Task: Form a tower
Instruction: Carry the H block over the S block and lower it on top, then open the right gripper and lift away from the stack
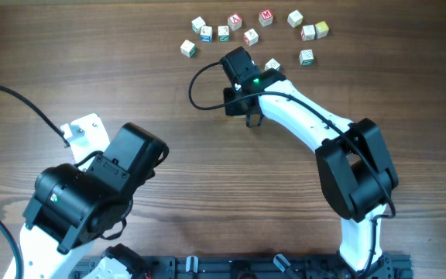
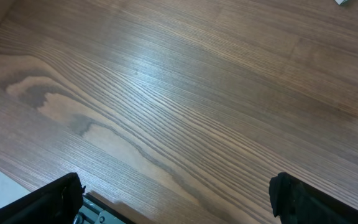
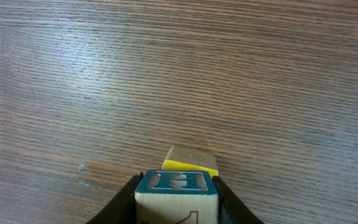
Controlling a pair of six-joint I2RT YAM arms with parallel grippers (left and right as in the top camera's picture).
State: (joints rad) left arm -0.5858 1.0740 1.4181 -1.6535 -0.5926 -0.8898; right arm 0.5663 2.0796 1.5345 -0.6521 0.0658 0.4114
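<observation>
Wood-grain table (image 2: 166,87), left tool (image 2: 176,200), its dark fingers (image 2: 55,200) wide apart at lower edge

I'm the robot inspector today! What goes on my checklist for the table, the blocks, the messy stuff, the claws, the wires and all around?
Surface: brown wooden table, no spills seen.
Job's things: blue H cube held on top of the yellow-faced cube, which sits on the table; no finished tower seen.
Clutter: loose letter cubes scattered at the far side.
Claws: left claw open, holding nothing; right claw shut on the blue H cube.
Cables: black cable loops by the right wrist; second black cable runs to the left arm.
Surroundings: black rail along the near edge.
</observation>
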